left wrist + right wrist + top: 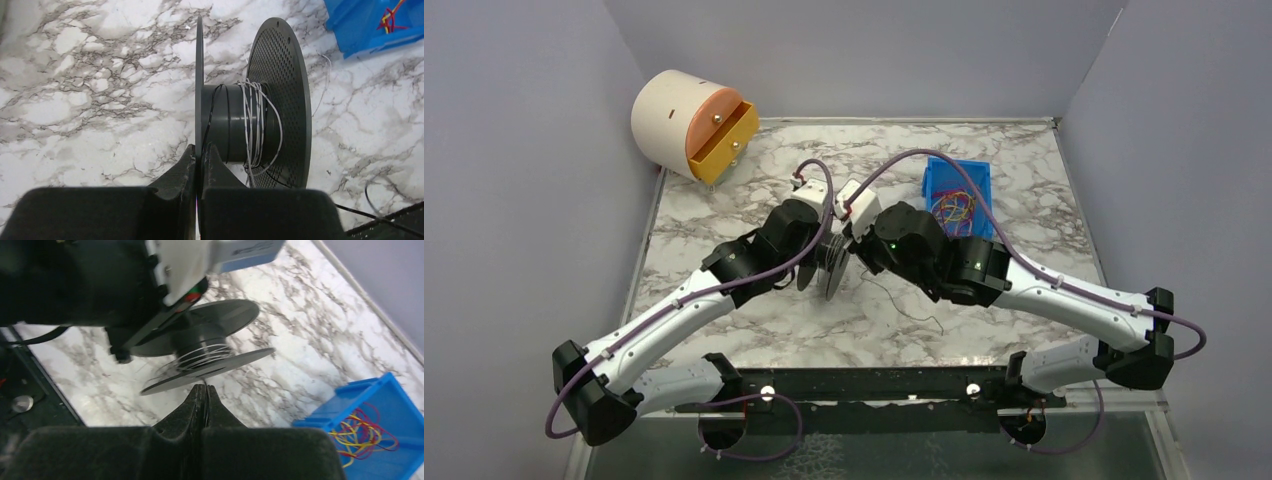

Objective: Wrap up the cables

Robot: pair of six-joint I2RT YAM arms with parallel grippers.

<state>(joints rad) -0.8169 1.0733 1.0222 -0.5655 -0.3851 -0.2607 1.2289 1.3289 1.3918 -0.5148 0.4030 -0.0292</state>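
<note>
Well out beyond the left tool, against the left wall, a cream round container (666, 112) lies on its side, and its orange-yellow drawer (724, 138) faces the marble table (724, 205).

The left tool (200, 150) has its two fingers pressed together on the rim of the thin solid disc of a black double-disc spool (280, 100), so that the disc stands edge-on between them. The spool stands upright straight ahead of this tool. Its hub lies just to the right of the fingertips and its perforated disc stands further right. Several turns of a pale thin cable (252, 120) are wound round the hub, nearer the perforated disc, with one slack loop bulging out.

The right tool (205, 389) faces the spool from the other side, fingers fully together, with the tips just below the nearer disc's edge. A hair-fine line seems to rise from the tips toward the hub. It is too thin to tell whether it is pinched.

Behind and below the right tool, a loose black strand (911, 305) trails across the table toward the near edge.

Off to the right tool's right stands a blue bin (976, 178). A tangle of red, yellow and orange cables (362, 432) lies in it.
</note>
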